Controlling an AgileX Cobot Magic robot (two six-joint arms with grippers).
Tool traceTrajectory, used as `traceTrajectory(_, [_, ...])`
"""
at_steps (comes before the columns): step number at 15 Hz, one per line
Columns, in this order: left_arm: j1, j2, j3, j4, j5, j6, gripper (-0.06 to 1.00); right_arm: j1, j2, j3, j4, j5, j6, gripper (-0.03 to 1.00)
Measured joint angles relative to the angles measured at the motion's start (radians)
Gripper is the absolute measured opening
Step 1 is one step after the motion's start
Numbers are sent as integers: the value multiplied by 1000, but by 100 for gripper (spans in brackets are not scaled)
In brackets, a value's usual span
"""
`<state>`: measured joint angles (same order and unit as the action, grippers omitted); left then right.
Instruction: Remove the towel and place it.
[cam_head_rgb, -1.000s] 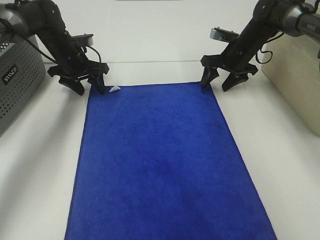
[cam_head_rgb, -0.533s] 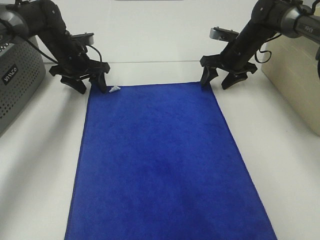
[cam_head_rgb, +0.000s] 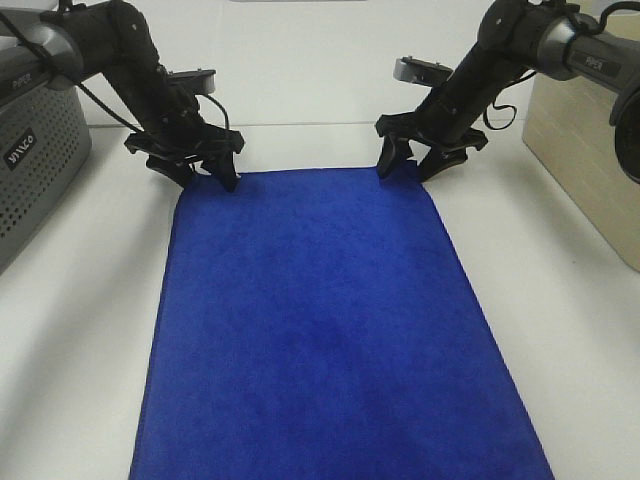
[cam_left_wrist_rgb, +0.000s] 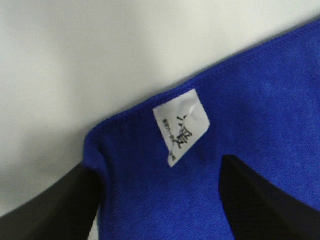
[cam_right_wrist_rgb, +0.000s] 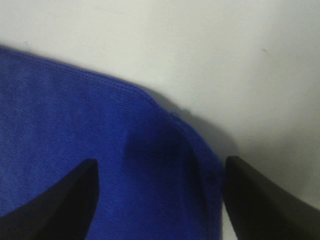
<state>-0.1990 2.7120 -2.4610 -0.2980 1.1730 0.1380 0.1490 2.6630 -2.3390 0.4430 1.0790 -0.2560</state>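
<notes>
The towel (cam_head_rgb: 320, 320) is a long royal-blue cloth lying flat on the white table, running from the far middle to the near edge. My left gripper (cam_head_rgb: 205, 172) is open and straddles the towel's far left corner. The left wrist view shows the corner (cam_left_wrist_rgb: 240, 140) with its white tag (cam_left_wrist_rgb: 181, 126) between the dark fingers (cam_left_wrist_rgb: 55, 205). My right gripper (cam_head_rgb: 410, 165) is open over the far right corner. The right wrist view shows that corner (cam_right_wrist_rgb: 100, 165) between the fingers (cam_right_wrist_rgb: 260, 200).
A grey perforated box (cam_head_rgb: 35, 160) stands at the far left. A beige box (cam_head_rgb: 590, 140) stands at the right edge. White table (cam_head_rgb: 560, 330) lies on both sides of the towel.
Both grippers have moved inward onto the towel's far corners. The left gripper now covers the white tag in the high view. The towel has not moved.
</notes>
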Motion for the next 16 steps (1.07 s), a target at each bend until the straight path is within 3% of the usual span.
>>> traceTrajectory(5, [-4,2,0,17,-3,1,52,12,3,0,-7,-24,-2,51])
traceTrajectory(7, [-4,3,0,38,-3,6,35,12,7,0,-19,-47,-2,30])
traceTrajectory(8, [-4,4,0,41,-8,21,23,12,12,0,-20,-67,-2,14])
traceTrajectory(10, [-4,6,0,40,-27,57,2,12,13,0,-35,-85,-2,2])
traceTrajectory(14, [-4,9,0,37,-66,88,1,12,13,0,-49,-103,5,2])
traceTrajectory(16, [-4,20,-27,40,-112,116,1,12,15,2,-57,-162,29,2])
